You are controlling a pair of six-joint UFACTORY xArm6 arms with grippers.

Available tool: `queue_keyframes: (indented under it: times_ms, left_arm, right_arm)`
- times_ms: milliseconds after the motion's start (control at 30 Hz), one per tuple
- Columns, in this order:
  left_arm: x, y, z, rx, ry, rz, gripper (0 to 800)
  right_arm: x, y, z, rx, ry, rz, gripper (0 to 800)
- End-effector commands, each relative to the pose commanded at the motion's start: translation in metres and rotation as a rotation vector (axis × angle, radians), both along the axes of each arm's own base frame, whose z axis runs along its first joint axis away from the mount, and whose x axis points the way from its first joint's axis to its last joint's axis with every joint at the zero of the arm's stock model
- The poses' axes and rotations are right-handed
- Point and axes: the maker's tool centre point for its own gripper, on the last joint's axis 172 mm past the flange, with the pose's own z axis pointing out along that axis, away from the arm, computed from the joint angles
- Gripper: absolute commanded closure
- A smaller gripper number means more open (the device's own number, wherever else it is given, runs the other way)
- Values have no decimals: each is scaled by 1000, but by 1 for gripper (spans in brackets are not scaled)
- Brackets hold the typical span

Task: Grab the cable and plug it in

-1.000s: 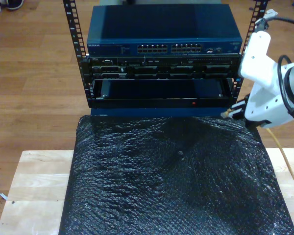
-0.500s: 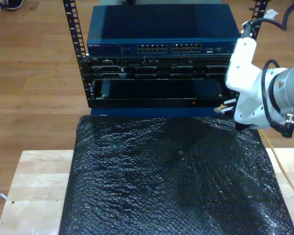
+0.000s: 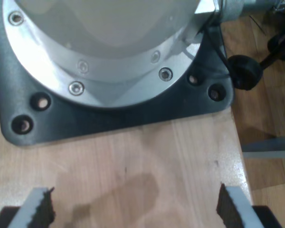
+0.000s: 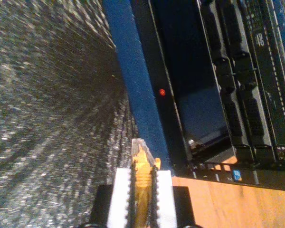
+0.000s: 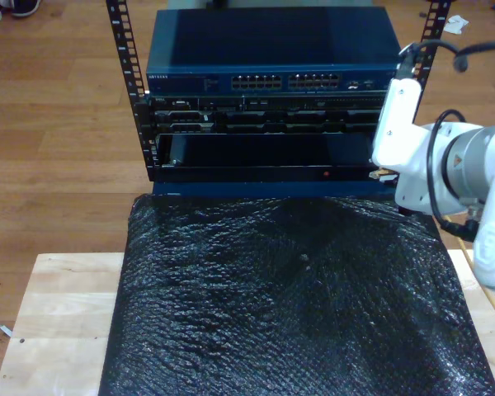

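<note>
Clenched, my second gripper (image 4: 143, 186) is pinching the thin yellow-orange network cable (image 4: 143, 180), clear plug protruding ahead. Risk: plug striking the dark blue rack chassis (image 4: 133, 95) beyond, twisting between the pads.

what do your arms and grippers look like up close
My second arm has glossy white rounded casings, a grey joint band and black cables looped along it. My second gripper has white fingers with black ribbed pads. My first gripper matches.
</note>
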Motion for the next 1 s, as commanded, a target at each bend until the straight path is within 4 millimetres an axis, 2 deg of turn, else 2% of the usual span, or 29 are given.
queue_keyframes:
  times_ms: [67, 167, 533, 800, 1000]
  left_arm:
    - [0, 0, 0, 0, 0, 0, 0]
    - [0, 0, 0, -1, 0, 0, 0]
    - [0, 0, 0, -1, 0, 0, 0]
    - [0, 0, 0, -1, 0, 0, 0]
    - [0, 0, 0, -1, 0, 0, 0]
  right_arm:
    - [2, 0, -1, -6, -23, -1, 800]
    - [7, -3, 7, -29, -91, 2, 800]
    - [27, 8, 56, -86, -239, 58, 800]
    - [50, 46, 41, -142, -267, 157, 800]
    - [60, 64, 46, -132, -321, 179, 800]
